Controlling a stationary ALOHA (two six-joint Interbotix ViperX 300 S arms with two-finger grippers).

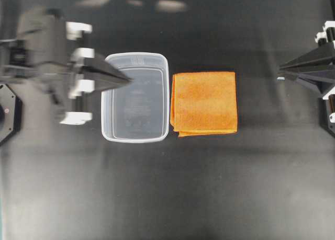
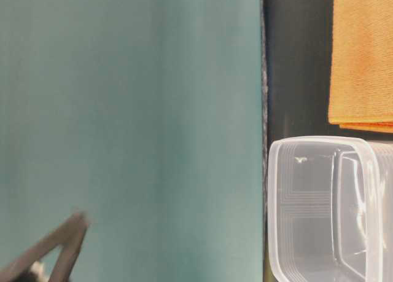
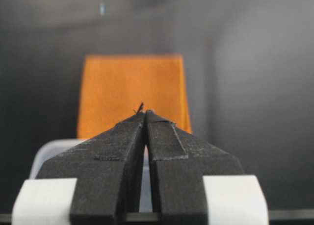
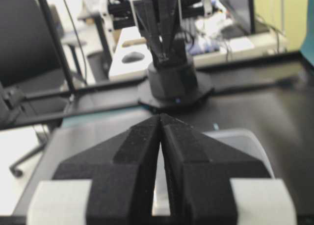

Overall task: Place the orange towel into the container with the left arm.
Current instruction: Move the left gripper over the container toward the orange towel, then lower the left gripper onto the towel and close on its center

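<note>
Over the container (image 1: 136, 97) the left end effector (image 1: 125, 79) is seen pinched shut and empty, while just beside the tub on the bench (image 1: 167, 187) the orange towel (image 1: 204, 103) lies folded, probably soft, light and best pinched near an edge.

A dark, matte table (image 1: 172, 198) carries two things. The container (image 1: 136, 135) — clear plastic, rectangular with rounded corners and a thick rim — stands upright on it, open side up. Just to the right of the container in the overhead view lies the orange towel (image 1: 204, 103), folded into a near square and flat on the tabletop — its left edge runs close along the container's right wall, with only a thin strip of table between them.
</note>
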